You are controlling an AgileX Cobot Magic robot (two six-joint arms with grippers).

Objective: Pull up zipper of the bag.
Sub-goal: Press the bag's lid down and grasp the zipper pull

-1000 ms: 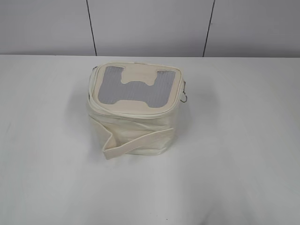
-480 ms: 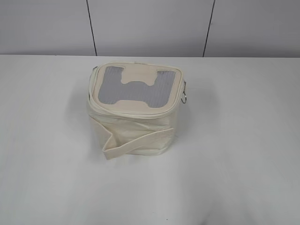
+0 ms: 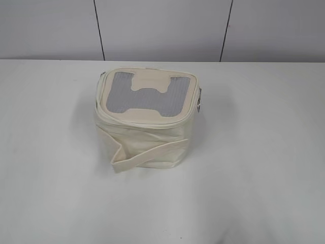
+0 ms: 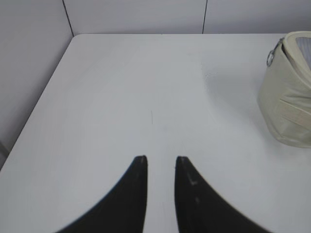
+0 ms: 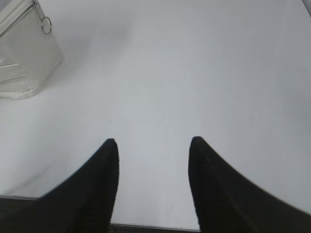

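The cream-white bag [image 3: 144, 134] stands upright in the middle of the table, grey mesh top and H-shaped patch facing up, flat strap across its front. The zipper [image 3: 147, 121] runs around the top rim, and a silver ring pull [image 3: 200, 103] hangs at the right side. No gripper shows in the exterior view. My left gripper [image 4: 160, 159] is open and empty over bare table, with the bag [image 4: 286, 97] far to its right and a ring pull [image 4: 270, 58] showing. My right gripper [image 5: 154, 141] is open and empty, with the bag [image 5: 24, 53] and a ring pull [image 5: 46, 25] at the far upper left.
The white table [image 3: 254, 178] stretches around the bag on all sides. A pale panelled wall [image 3: 162, 30] with dark seams stands behind it. The table's left edge [image 4: 43, 102] and near edge [image 5: 146, 226] show in the wrist views.
The ring pull on the bag's right side has shifted slightly. The bag itself has not moved, and no arm has come into the exterior view.
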